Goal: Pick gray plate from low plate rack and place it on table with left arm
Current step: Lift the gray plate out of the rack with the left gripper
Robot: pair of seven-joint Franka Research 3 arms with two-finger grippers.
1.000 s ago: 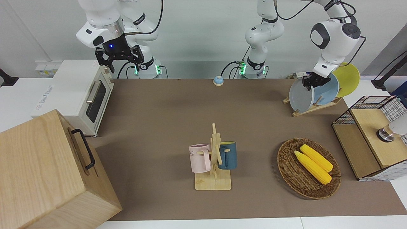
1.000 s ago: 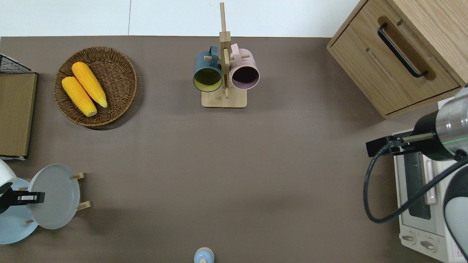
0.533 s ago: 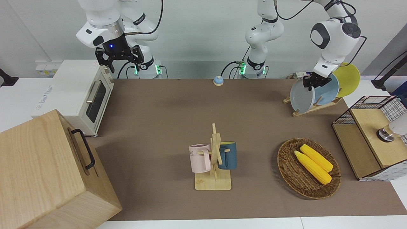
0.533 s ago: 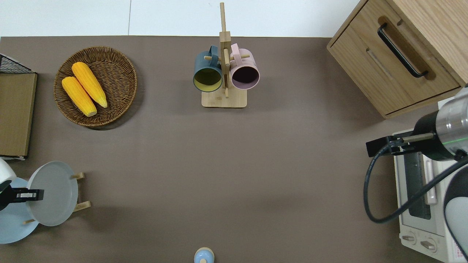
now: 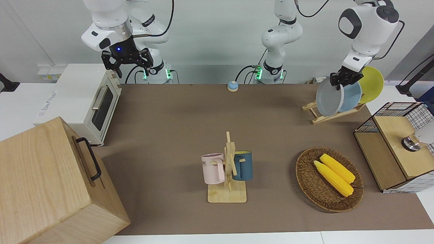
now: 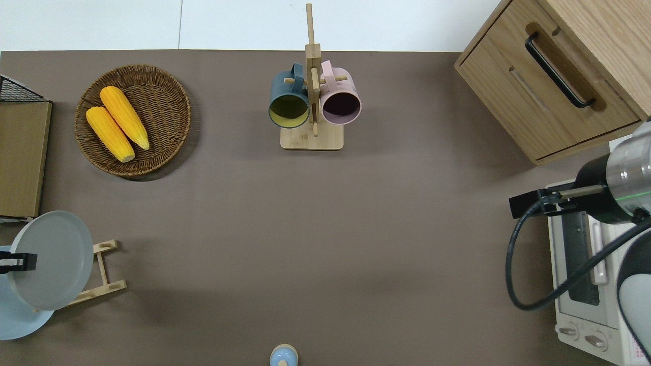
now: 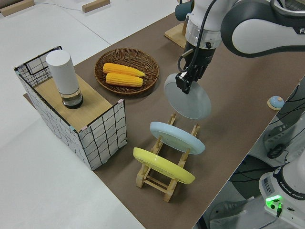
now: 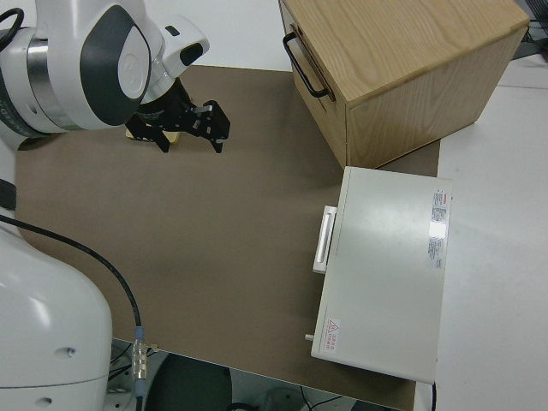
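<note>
One gray plate (image 7: 188, 99) pinched at its upper rim by the left gripper (image 7: 185, 82), tilted in the air over the low plate rack (image 7: 162, 179), clear of its pegs, blue plate (image 7: 177, 137) and yellow plate (image 7: 163, 165) resting in the rack, right arm parked with fingers spread.

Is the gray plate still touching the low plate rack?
Apart. The left side view shows the gray plate hanging from the left gripper, clear air between its lower edge and the low plate rack.
</note>
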